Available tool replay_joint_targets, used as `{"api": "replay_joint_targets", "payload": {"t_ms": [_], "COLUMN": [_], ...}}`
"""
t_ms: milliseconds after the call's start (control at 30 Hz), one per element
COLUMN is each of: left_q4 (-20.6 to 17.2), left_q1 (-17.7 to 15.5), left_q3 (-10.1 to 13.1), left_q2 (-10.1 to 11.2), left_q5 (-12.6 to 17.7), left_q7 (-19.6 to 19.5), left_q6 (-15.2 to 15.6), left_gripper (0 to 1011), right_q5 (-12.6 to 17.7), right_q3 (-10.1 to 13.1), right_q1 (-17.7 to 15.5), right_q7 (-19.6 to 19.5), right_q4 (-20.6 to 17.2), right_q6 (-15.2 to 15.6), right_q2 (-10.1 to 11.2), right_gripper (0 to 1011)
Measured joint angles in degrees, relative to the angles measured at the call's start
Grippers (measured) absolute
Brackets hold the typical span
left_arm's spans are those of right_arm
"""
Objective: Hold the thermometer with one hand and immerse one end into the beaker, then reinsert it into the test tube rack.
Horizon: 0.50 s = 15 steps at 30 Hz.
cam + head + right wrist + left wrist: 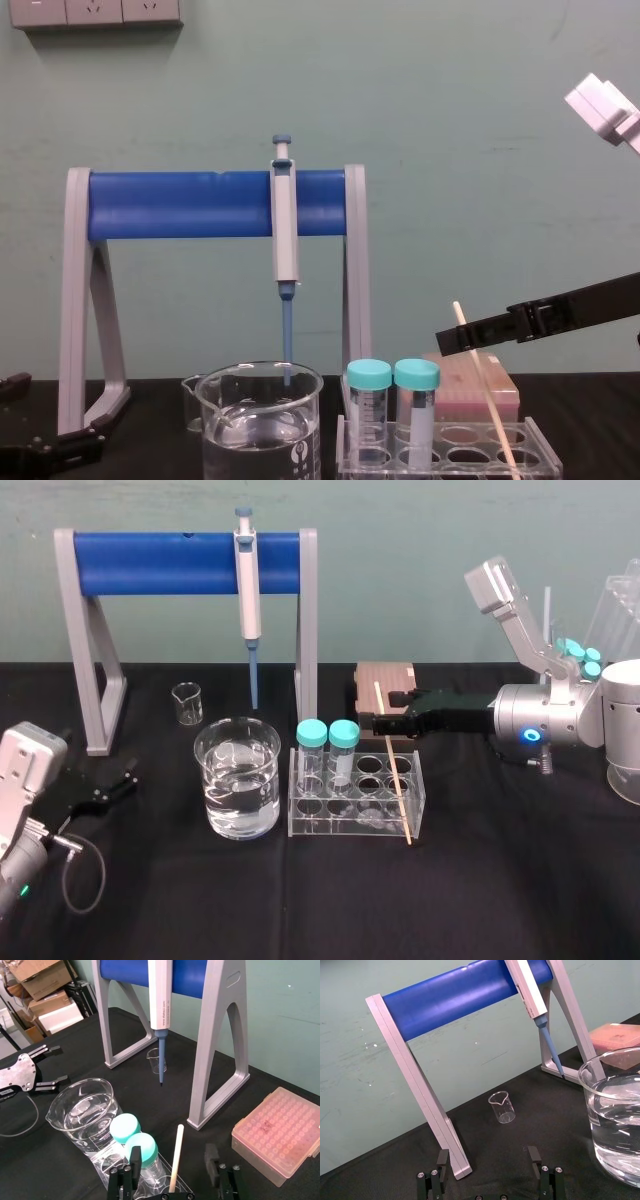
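Right gripper (386, 713) reaches in from the robot's right, with the forearm nearly level above the table, at the height of the upper end of the thermometer (397, 785). Its two black fingers stand apart, and the right wrist view shows the thin cream rod between them with a gap on both sides. The thermometer stands tilted in a hole at the right end of the test tube rack (415, 798).

Left gripper (108, 784) lies low on the black table (300, 910) at the robot's left, also with fingers spread and holding nothing.

On the beaker (238, 780) there is a small white printed mark, and the pipette (247, 580) has fine dark print along its body; both are too small to read.

The beaker holds clear liquid and sits just beside the left end of the rack. Two tubes with teal caps (328, 733) stand in the rack near the beaker. Behind are the grey stand with a blue bar (160, 562), from which the pipette hangs, a small beaker (187, 702) and a pink box (277, 1132).
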Motion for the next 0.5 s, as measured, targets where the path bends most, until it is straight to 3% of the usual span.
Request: {"api": "replay_joint_targets", "payload": {"t_ms": [500], "left_q4": [0.0], "left_q1": [0.0], "left_q3": [0.0], "left_q2": [0.0], "left_q5": [0.0], "left_q7": [0.0], "left_q6": [0.0], "left_gripper": [1004], "right_q5": [-0.05], "right_q3": [0.02], "right_q1": [-0.07], "right_q7": [-0.03], "right_q4": [-0.07], "right_q6": [-0.02], "right_q2": [0.05], "right_gripper": [365]}}
